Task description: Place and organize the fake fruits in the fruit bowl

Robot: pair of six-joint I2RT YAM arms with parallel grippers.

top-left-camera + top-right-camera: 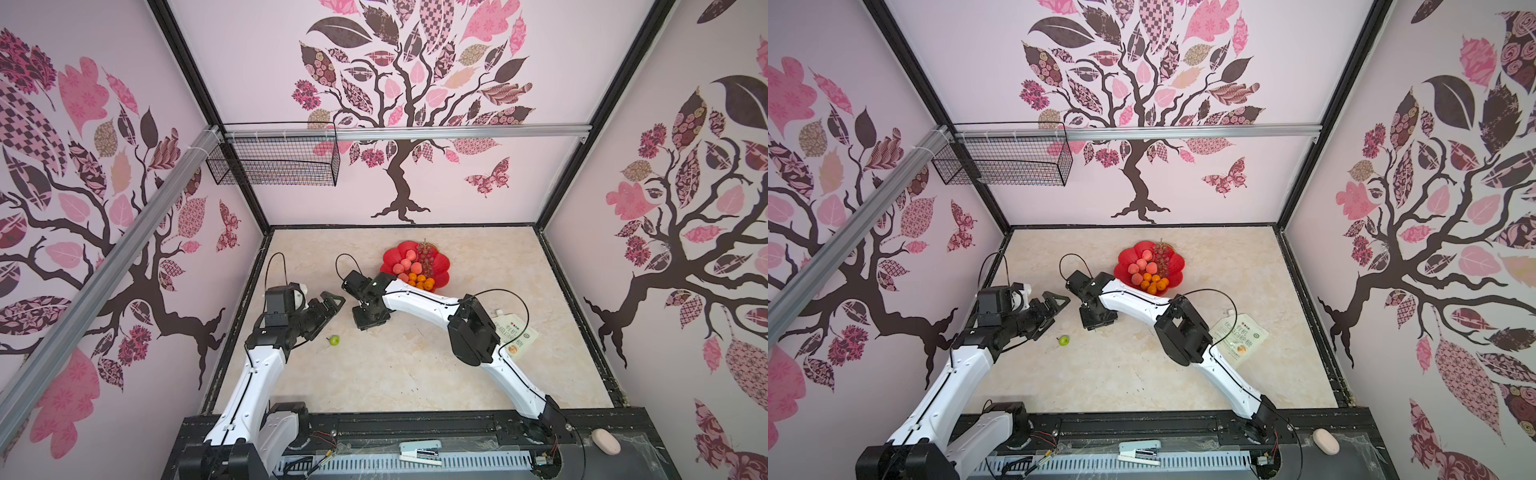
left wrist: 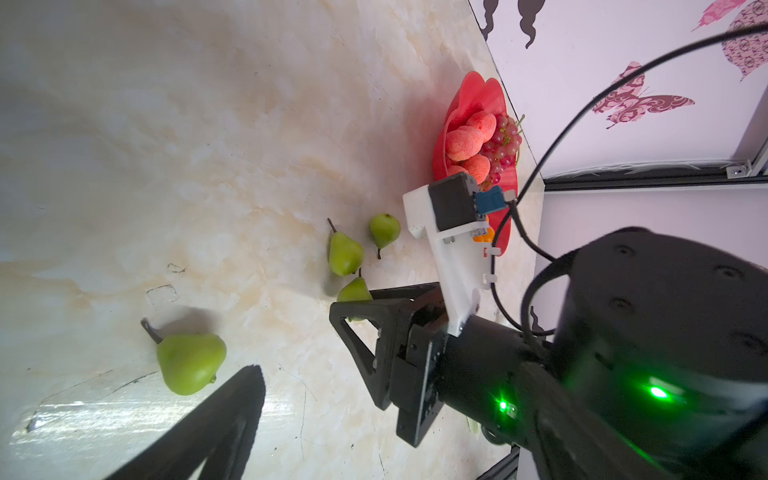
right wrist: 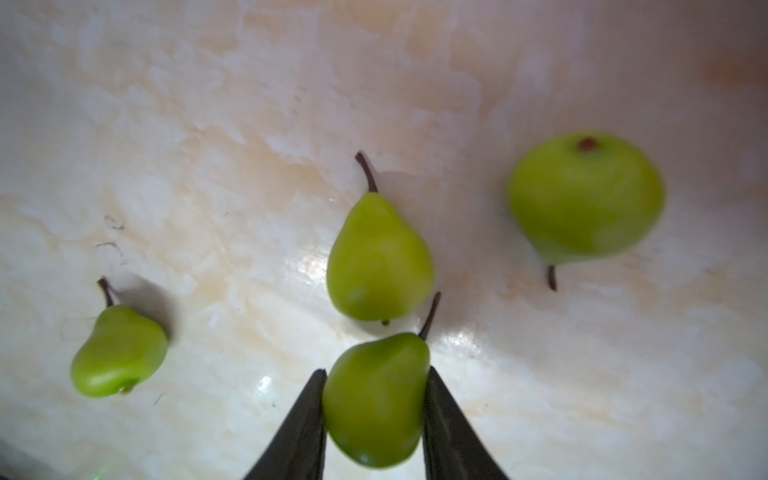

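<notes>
Grn pears (image 3: 380,257), red bowl (image 1: 441,262)

The fruit bowl (image 1: 390,258) stands far on the counter (image 1: 395,374), a little right of the middle. Inside it the peaches (image 1: 409,261) lie on the left, the grape bunch (image 1: 426,259) on the right reaching the far rim, the oranges (image 1: 420,281) along the near edge. Near and left of the bowl, the first pear (image 3: 376,407) sits between the jaws of the right pincer (image 3: 375,371). A second pear (image 3: 378,257) lies just beside it and a third pear (image 3: 586,199) a little apart, both on the side toward the bowl. A fourth pear (image 1: 333,340) lies alone, farther left and nearer. The pouch (image 1: 517,332) lies near and right of the bowl, partly beneath the right arm (image 1: 415,297).
</notes>
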